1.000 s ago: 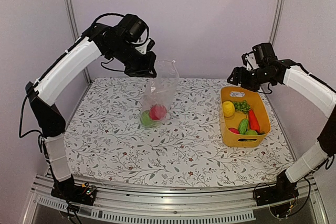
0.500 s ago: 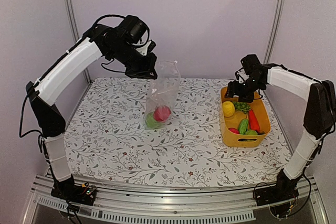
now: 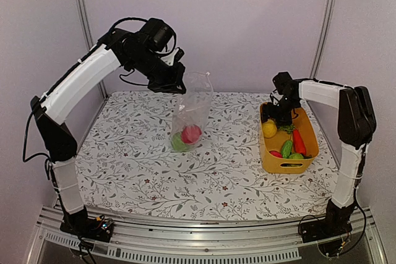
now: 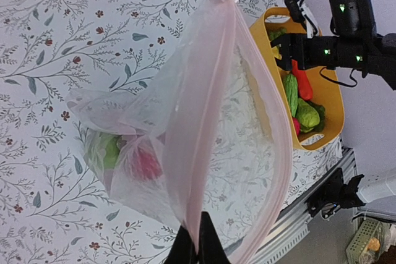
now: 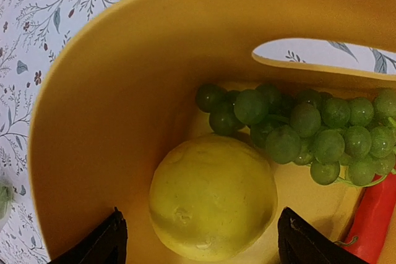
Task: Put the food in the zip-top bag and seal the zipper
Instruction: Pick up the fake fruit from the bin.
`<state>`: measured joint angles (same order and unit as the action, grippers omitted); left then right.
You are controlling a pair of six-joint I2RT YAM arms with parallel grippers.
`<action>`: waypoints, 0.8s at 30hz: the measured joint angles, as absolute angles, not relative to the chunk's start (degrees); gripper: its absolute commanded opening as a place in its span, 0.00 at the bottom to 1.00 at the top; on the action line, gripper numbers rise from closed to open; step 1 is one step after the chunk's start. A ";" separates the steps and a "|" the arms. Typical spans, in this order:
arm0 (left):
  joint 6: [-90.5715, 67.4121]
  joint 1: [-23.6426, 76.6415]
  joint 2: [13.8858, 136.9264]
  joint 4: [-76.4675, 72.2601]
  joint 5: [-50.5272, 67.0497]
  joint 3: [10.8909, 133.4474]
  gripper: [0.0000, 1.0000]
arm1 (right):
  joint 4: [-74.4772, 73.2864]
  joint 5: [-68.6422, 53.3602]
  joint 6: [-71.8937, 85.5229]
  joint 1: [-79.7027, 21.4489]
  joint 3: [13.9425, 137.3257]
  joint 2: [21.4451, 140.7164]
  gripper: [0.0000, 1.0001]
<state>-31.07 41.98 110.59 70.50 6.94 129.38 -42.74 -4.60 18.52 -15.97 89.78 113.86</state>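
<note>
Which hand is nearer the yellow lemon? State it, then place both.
Right. The right hand hovers over the lemon in the basket, open jaws straddling it. The left hand is far across the table, shut on the zip-top bag's mouth edge, holding it up.

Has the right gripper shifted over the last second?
Yes. The right gripper has dropped toward the yellow basket, from above its far rim to just over the lemon.

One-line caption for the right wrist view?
Open right gripper straddles yellow toy lemon beside green grape bunch in orange-yellow plastic basket.
</note>
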 measured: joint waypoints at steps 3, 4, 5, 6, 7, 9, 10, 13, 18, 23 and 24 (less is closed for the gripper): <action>-31.07 41.98 110.59 70.57 6.92 129.38 0.00 | -42.85 -4.40 18.41 -15.70 90.06 116.16 0.80; -31.07 41.98 110.59 70.59 6.92 129.38 0.00 | -42.87 -4.36 18.37 -15.66 90.06 116.86 0.78; -31.07 41.98 110.59 70.59 6.92 129.38 0.00 | -42.87 -4.32 18.35 -15.64 90.06 117.51 0.76; -31.07 41.98 110.59 70.59 6.92 129.38 0.00 | -42.81 -4.29 18.24 -15.57 90.08 117.95 0.73; -31.07 41.98 110.59 70.59 6.90 129.38 0.00 | -42.78 -4.21 18.26 -15.49 90.28 118.02 0.69; -31.07 41.98 110.59 70.59 6.90 129.38 0.00 | -42.61 -4.14 18.22 -15.33 90.37 118.15 0.63; -31.07 41.98 110.59 70.59 6.90 129.38 0.00 | -42.44 -4.12 18.15 -15.22 90.37 118.17 0.61; -31.07 41.98 110.59 70.59 6.92 129.38 0.00 | -42.39 -3.97 18.13 -15.00 90.32 118.13 0.57; -31.07 41.98 110.59 70.26 7.09 128.86 0.00 | -42.72 -3.88 18.17 -14.94 86.70 114.39 0.54; -31.09 41.98 110.59 69.49 7.70 128.46 0.00 | -44.86 -4.51 18.37 -14.90 83.53 105.36 0.53; -31.11 41.98 110.59 69.34 7.94 128.44 0.00 | -44.97 -5.13 18.41 -14.92 83.53 103.33 0.53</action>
